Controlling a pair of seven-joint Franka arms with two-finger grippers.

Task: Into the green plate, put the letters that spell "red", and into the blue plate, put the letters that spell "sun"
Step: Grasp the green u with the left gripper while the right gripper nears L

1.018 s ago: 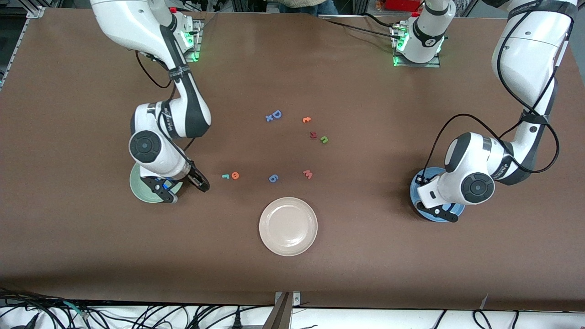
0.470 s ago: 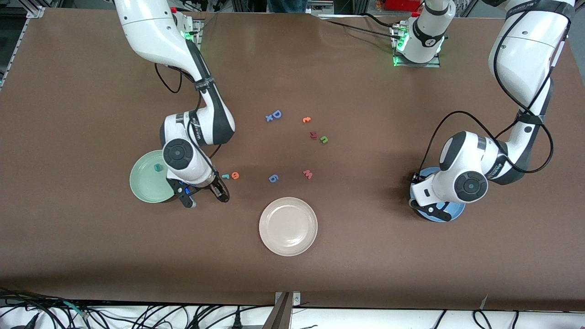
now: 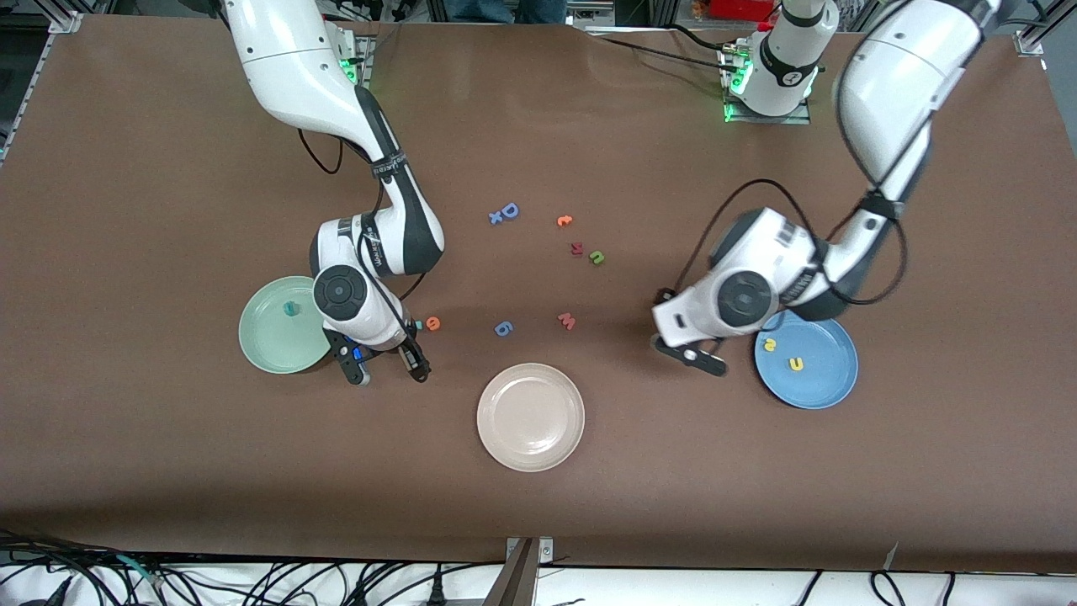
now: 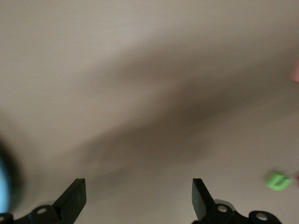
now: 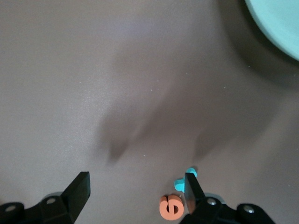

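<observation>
Robotics lab: aluminium framing at brown table edge, cable tangle along floor.

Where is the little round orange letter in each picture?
Front view: the round orange foam letter "e" lies on the brown table beside the right gripper.
Right wrist view: it lies right by one black finger.
Left wrist view: not in it.
Shared landmark: the small teal foam letter "r" beside it.
</observation>
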